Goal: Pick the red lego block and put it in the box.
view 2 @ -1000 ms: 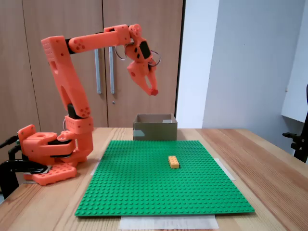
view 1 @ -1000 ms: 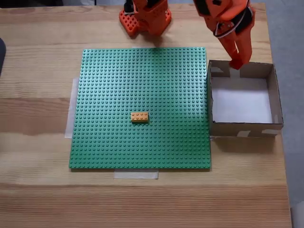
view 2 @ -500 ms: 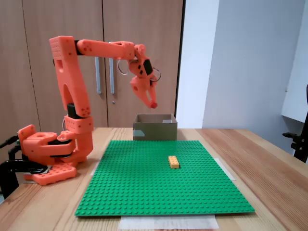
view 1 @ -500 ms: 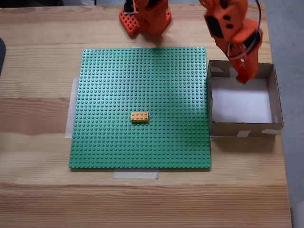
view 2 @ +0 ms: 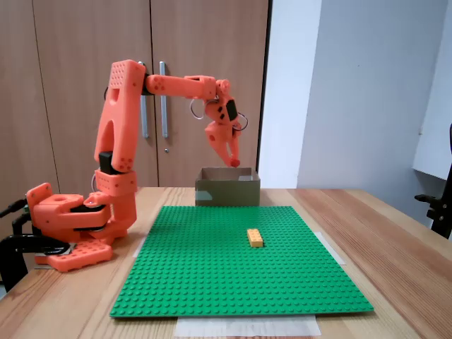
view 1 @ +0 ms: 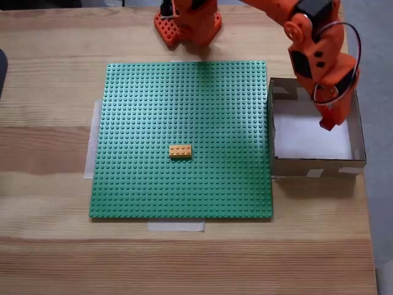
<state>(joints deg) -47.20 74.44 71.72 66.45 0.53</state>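
My orange gripper (view 1: pixel 328 123) hangs over the right part of the open cardboard box (view 1: pixel 313 166), its fingers pointing down. A small darker red piece, the red lego block (view 1: pixel 327 125), is pinched at the fingertips. From the side, in the other fixed view, the gripper (view 2: pixel 234 162) is just above the rim of the box (view 2: pixel 226 192), with the red lego block (view 2: pixel 235 164) at its tip. The white bottom of the box shows nothing lying on it.
A yellow-orange brick (view 1: pixel 180 150) sits near the middle of the green baseplate (view 1: pixel 153 110), which is taped to the wooden table. The arm's base (view 1: pixel 187 21) stands at the far edge. Cabinet doors (view 2: pixel 85 28) rise behind the table.
The arm has stretched out and lowered, carrying the gripper from beyond the box's far rim to above the box's interior, close to the rim height.
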